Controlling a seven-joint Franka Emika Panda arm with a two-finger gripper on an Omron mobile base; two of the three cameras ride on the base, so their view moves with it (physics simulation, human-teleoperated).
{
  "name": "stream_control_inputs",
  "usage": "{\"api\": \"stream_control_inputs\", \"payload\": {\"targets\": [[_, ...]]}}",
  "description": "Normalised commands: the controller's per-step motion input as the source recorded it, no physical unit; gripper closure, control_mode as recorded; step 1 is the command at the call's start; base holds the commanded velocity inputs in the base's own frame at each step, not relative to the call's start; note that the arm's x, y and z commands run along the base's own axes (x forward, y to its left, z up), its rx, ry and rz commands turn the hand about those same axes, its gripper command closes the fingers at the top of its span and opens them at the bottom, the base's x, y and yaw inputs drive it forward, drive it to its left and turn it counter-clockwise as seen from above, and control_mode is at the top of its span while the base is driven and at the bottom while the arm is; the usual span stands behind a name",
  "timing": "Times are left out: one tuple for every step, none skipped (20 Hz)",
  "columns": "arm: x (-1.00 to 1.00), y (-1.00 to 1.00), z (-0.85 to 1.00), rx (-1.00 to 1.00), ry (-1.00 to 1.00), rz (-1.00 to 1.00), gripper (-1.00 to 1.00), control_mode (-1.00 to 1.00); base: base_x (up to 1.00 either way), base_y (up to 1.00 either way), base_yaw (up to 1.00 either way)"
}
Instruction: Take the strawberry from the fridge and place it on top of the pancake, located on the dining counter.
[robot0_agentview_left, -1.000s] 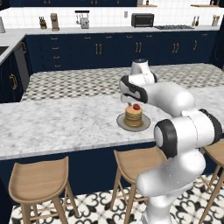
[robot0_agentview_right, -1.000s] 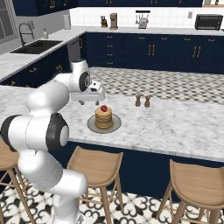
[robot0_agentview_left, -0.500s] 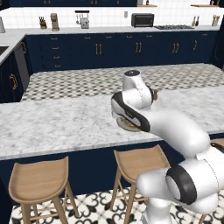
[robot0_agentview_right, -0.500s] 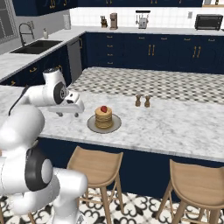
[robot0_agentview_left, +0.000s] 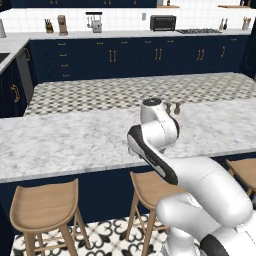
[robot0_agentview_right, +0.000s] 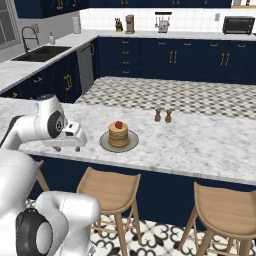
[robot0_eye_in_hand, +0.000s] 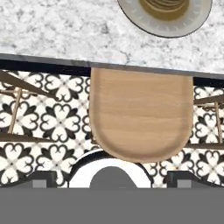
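A: Where is the strawberry (robot0_agentview_right: 118, 124)?

B: On top of the pancake (robot0_agentview_right: 119, 135), which sits on its plate (robot0_agentview_right: 106, 145) near the front edge of the counter (robot0_agentview_right: 200, 145). From the right base camera it looks centred and upright.

A: And the end effector (robot0_agentview_right: 75, 141)?

B: Just left of the plate, at the near edge, over a stool (robot0_eye_in_hand: 141, 114). Its fingers are spread wide and nothing is between them. The hand camera looks straight down on the stool seat and the patterned floor (robot0_eye_in_hand: 43, 127), with the plate rim at the top.

A: So the job looks done?

B: I'd judge so. What's left is getting the arm clear.

A: What could spoil it?

B: The hand is near the plate. A sweep to the right at this height could knock the rim, and the berry, being round and only resting there, might roll off. A drop could strike the counter edge or the stool. Two shakers (robot0_agentview_right: 163, 115) stand farther right, well apart, so they seem safe.
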Motion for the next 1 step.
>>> {"api": "stream_control_inputs", "payload": {"targets": [[-0.03,0.0,-0.38,-0.03,0.1,0.03,-1.0,-1.0,0.0,0.0,0.0]]}}
